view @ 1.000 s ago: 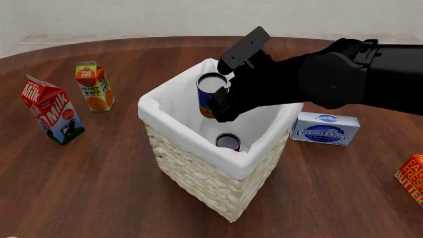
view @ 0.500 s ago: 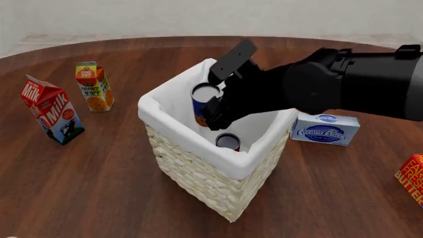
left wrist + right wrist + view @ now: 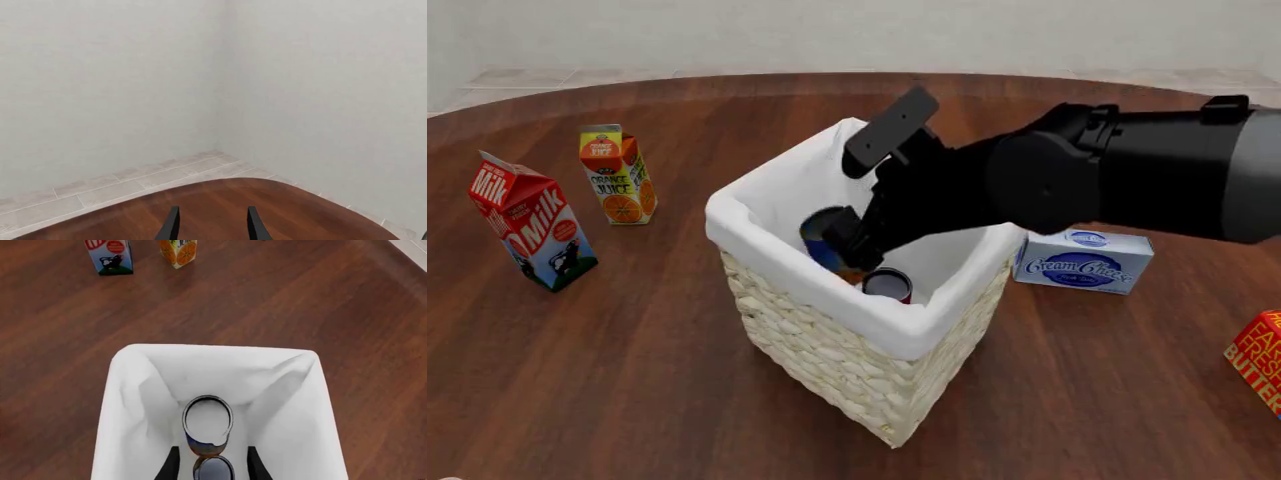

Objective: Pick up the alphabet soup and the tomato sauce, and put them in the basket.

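Soup [image 3: 823, 236] sits low inside the basket [image 3: 814, 345], its silver top tilted, with the sauce [image 3: 889, 285] already at the bottom just beside it. The right gripper [image 3: 843, 235] reaches down past the white liner; in the right wrist view its jaws stand parted on either side of the cans [image 3: 207, 422], and whether they are pressing on the soup cannot be told from here. The left gripper [image 3: 211, 227] is off on its own, jaws open and empty, pointed at a bare wall.

Risk now lies in the way out. The soup appears to lean against or on the sauce rather than resting flat, so a jaw brushing it on the way up could tip it further or drag it along. The arm fills much of the basket's mouth, and a careless lift could snag the liner and rock the basket on the bench [image 3: 627, 360].

The bench is dark polished wood with a rounded far edge. A milk carton [image 3: 531, 220] and a juice carton [image 3: 617, 173] stand to the left of the basket, a cream cheese box [image 3: 1084, 259] lies close on its right, and a red box [image 3: 1261, 362] is cut off at the frame's edge. Beyond the bench, pale tiled floor meets plain off-white walls.
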